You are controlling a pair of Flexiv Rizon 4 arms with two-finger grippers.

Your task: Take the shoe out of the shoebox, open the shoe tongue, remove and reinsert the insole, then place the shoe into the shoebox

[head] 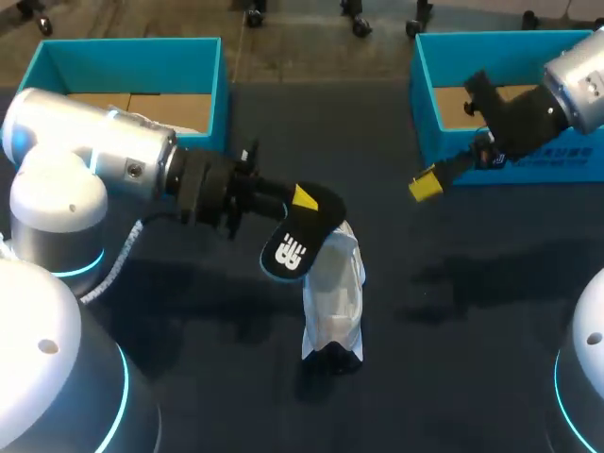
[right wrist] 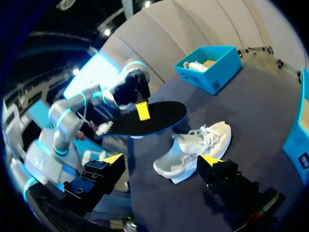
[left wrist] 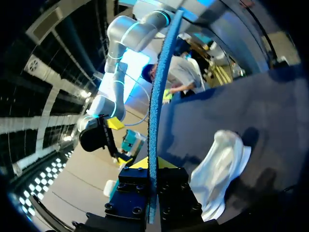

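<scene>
Pinching the insole (head: 300, 238) is my left gripper (head: 304, 200), its yellow-tipped fingers pressed onto it from two sides. They hold it in the air above the dark table (head: 453, 311), just over one end of the shoe (head: 332, 302). The insole is out of the shoe and clear of both boxes. Its upper face is black with a white logo near the end that droops past my fingers. From my left wrist it shows edge-on, a thin blue strip (left wrist: 157, 96) running straight out from between the fingers of that gripper (left wrist: 153, 169), with the shoe (left wrist: 217, 169) lying on the table beside it.

The shoe is a white lace-up trainer, resting on the table near the middle, outside the boxes. From my right wrist, the shoe (right wrist: 193, 150) stands on its sole with the white laces up, and the insole (right wrist: 149, 118) hangs flat beside and above it. One yellow tip of the left gripper (right wrist: 142, 110) lies on the insole's black face.

My right gripper (head: 427, 184) hovers over the table just in front of the right teal shoebox (head: 566, 160), well apart from the shoe. Its fingers (right wrist: 113, 158) are spread wide with nothing between them. The left teal shoebox (head: 132, 47) sits at the far left, its brown cardboard floor showing.
</scene>
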